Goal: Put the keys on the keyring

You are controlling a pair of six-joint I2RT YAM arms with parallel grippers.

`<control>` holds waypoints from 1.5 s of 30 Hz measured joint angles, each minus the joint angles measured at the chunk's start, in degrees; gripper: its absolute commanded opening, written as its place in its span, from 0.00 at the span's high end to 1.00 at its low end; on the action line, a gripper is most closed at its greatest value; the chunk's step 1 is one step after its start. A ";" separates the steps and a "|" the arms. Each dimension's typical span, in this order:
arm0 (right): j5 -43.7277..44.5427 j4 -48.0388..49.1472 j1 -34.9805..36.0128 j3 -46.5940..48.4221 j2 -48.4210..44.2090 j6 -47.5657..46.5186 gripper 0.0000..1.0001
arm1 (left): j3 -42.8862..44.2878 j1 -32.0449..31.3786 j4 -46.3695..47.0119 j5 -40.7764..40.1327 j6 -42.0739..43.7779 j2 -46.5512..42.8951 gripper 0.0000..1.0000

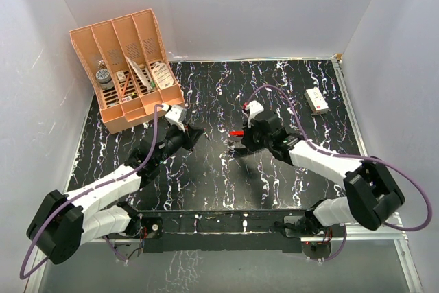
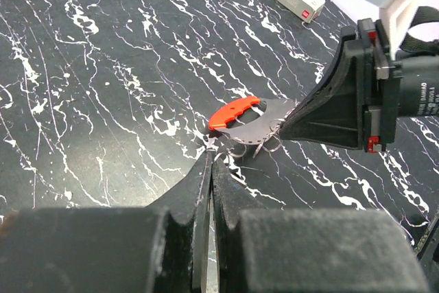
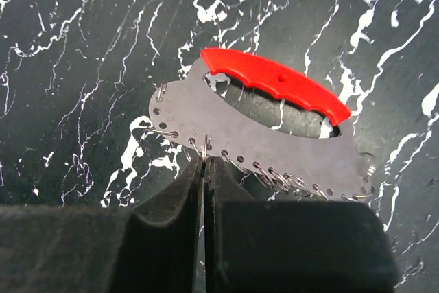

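- Two closed end effectors: right end effector (image 3: pixel 204 164) pinches keyring's (image 3: pixel 302 152) ringed edge; left end effector (image 2: pixel 209 157) tip near its 9 o'clock end.
- Keyring sits mid-surface (image 1: pixel 206 183); white box (image 1: pixel 316 101) at 2 o'clock, well apart.

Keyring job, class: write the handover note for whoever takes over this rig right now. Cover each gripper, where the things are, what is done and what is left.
The left gripper is shut, its tips beside one end of the keyring; anything pinched is too small to tell.
The right gripper is shut on the keyring's holed edge.
The keyring sits between the two grippers, red grip on its far side.
No keys can be made out.
Done: keyring gripped. Left: get the keys on.
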 measured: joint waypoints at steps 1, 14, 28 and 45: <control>-0.02 0.46 -0.02 -0.52 -0.90 -0.74 1.00 | 0.00 0.00 0.22 0.11 -0.11 0.13 1.00; -5.66 9.40 0.00 -10.03 -10.97 -10.27 1.00 | 0.02 0.00 4.55 5.33 -1.40 1.90 1.00; -20.68 21.53 0.00 -16.17 -16.17 -20.17 1.00 | 0.13 0.00 8.81 12.90 -0.98 3.02 1.00; -30.40 28.79 0.44 -21.05 -20.92 -31.71 1.00 | 0.24 -0.02 10.64 17.99 -1.01 6.23 1.00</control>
